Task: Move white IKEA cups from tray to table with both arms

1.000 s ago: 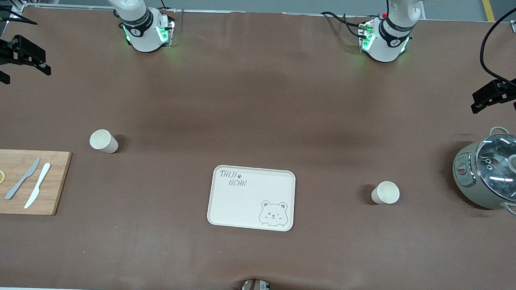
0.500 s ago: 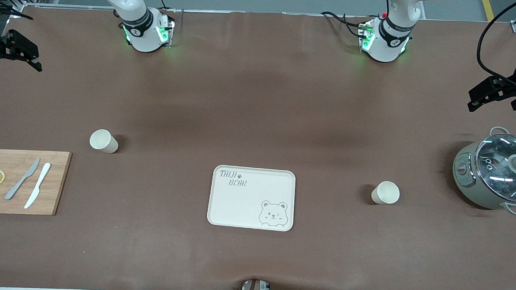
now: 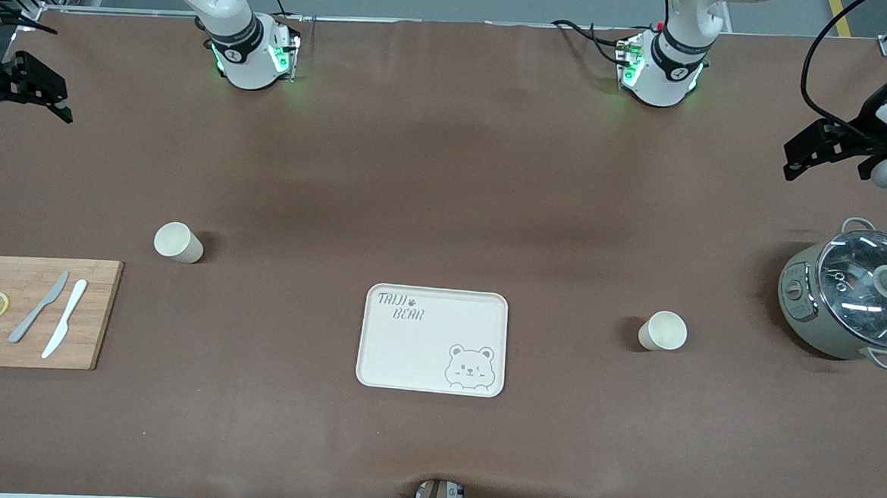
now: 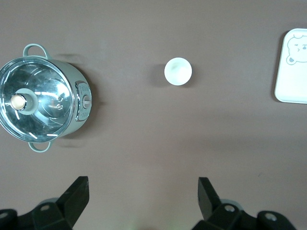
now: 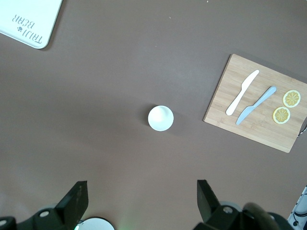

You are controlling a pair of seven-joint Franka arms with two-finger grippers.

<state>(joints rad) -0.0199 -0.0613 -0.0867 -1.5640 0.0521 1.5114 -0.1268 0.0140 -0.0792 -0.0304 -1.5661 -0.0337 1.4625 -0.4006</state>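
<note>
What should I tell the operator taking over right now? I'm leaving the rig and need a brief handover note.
Left gripper: open, empty, up over the table's left-arm end, above the table near the pot.
Right gripper: open, empty, up over the right-arm end.
Tray: mid-table, nothing on it.
One cup stands upright on the table between tray and pot; the other cup stands upright toward the right arm's end, just farther from the front camera than the cutting board.
Done: both cups are off the tray.
Left: nothing visible; only parking the arms, it seems.
</note>
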